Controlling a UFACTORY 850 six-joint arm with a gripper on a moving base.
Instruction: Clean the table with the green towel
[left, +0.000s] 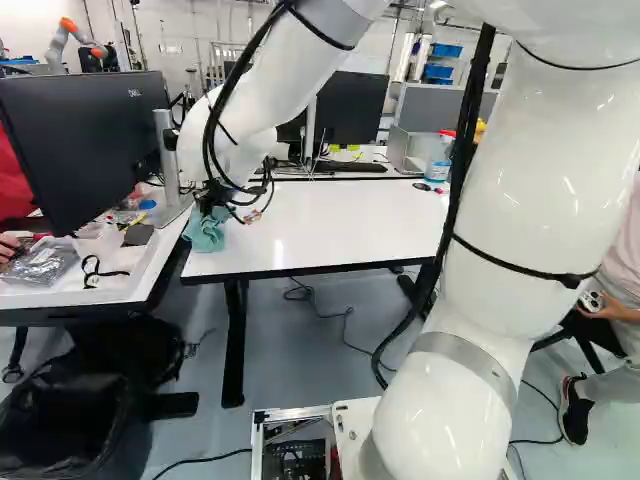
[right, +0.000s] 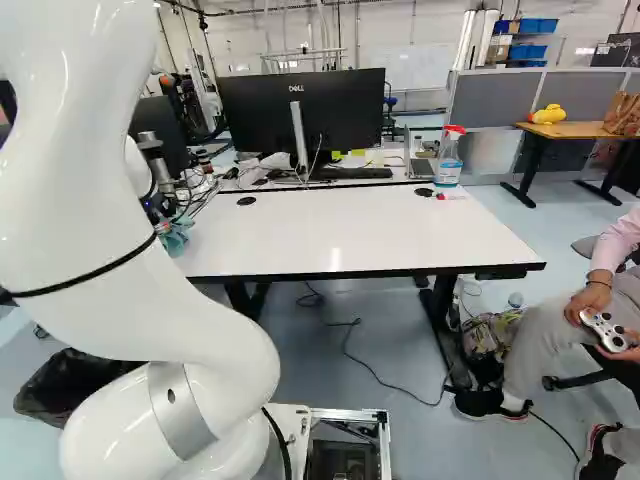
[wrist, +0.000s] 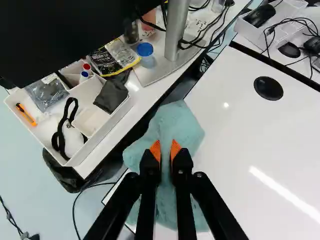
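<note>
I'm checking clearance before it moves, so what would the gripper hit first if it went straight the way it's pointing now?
The green towel, pinched in the gripper and spread just ahead of it. Beyond that, probably the white table near its edge, though the towel hides the spot.

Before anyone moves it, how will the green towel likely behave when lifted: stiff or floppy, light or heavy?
The towel will probably be floppy, since it bunches between the fingers of the gripper and spreads past the edge of the table. It looks light for its size, being soft, creased cloth, and its loose ends would likely dangle.
</note>
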